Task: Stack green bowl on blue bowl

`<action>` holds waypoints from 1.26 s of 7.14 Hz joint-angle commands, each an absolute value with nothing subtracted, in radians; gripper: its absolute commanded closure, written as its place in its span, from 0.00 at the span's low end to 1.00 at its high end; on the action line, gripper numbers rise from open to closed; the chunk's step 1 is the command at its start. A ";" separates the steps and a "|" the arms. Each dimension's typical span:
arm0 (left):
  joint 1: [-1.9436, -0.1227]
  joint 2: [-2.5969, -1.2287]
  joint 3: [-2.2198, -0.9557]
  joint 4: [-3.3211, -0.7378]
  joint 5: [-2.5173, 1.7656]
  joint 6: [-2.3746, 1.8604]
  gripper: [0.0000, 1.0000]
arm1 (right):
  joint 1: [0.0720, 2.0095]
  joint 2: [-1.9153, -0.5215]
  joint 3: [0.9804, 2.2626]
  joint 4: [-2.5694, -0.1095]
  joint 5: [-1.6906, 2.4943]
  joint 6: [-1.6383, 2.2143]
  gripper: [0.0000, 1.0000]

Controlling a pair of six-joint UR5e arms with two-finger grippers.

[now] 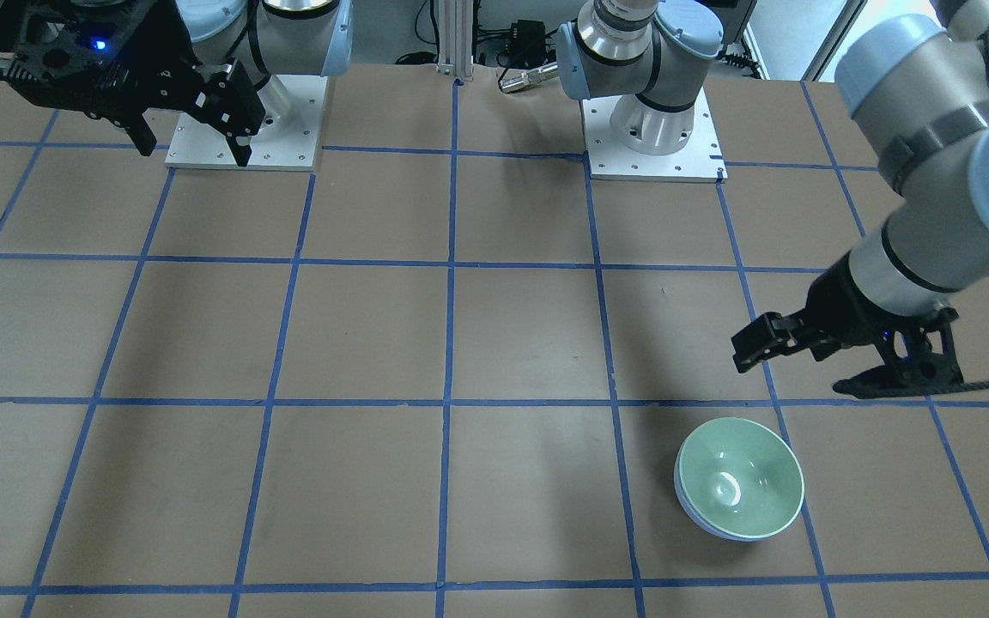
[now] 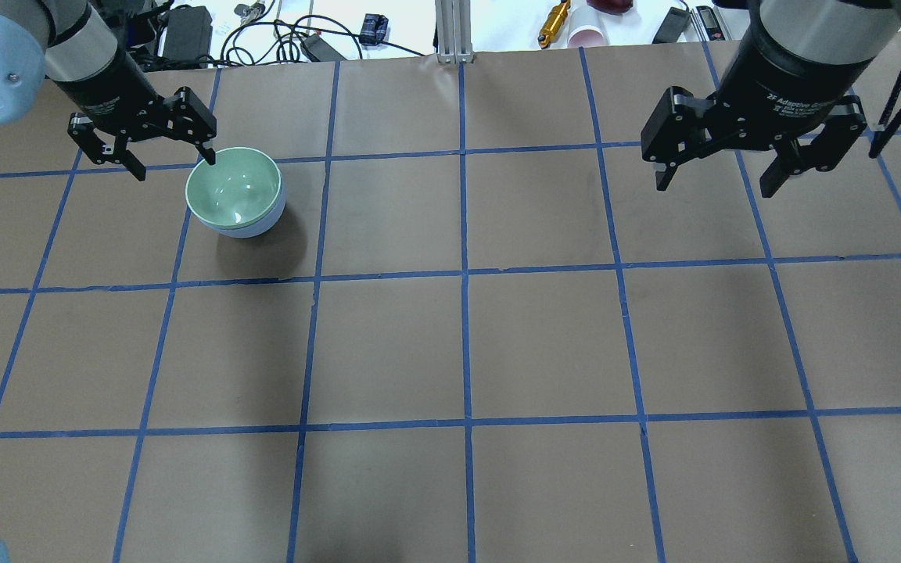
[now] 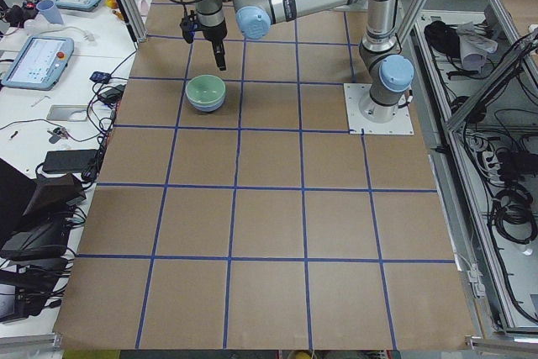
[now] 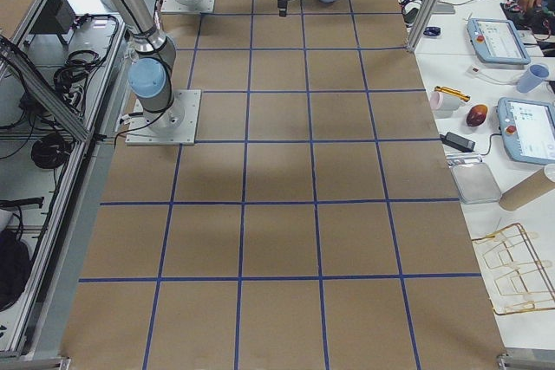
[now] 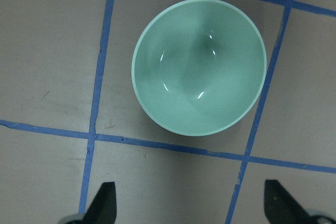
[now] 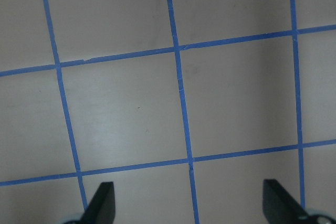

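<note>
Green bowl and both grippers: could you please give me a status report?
Left gripper open, empty, hovering nearby. Right gripper open, empty. Green bowl nested in blue bowl. No obstruction seen.

Two bowls (one green bowl (image 2: 233, 188), one blue bowl (image 2: 249, 230)) and two grippers, a left gripper (image 2: 175, 166) and a right gripper (image 2: 714, 188).

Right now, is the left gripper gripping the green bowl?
No: the left gripper is open and clear of the green bowl, which sits nested in the blue bowl.

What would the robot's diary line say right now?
green bowl: nested in blue bowl | left fingers: open, apart from bowls | right fingers: open, empty
</note>
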State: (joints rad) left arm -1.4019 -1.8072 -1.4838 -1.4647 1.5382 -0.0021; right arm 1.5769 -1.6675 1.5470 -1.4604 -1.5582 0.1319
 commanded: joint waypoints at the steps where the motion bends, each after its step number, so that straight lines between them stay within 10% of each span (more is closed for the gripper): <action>1: -1.521 -1.737 -1.502 -1.457 1.552 -0.087 0.00 | 1.577 -1.667 1.546 -1.460 -1.559 0.132 0.00; 9: -1.575 -1.667 -1.505 -1.459 1.551 -0.075 0.00 | 1.577 -1.667 1.548 -1.459 -1.559 0.132 0.00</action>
State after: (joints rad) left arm -1.5746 -1.6715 -1.5057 -1.4604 1.5508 -0.0753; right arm 1.5769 -1.6674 1.5468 -1.4590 -1.5585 0.1319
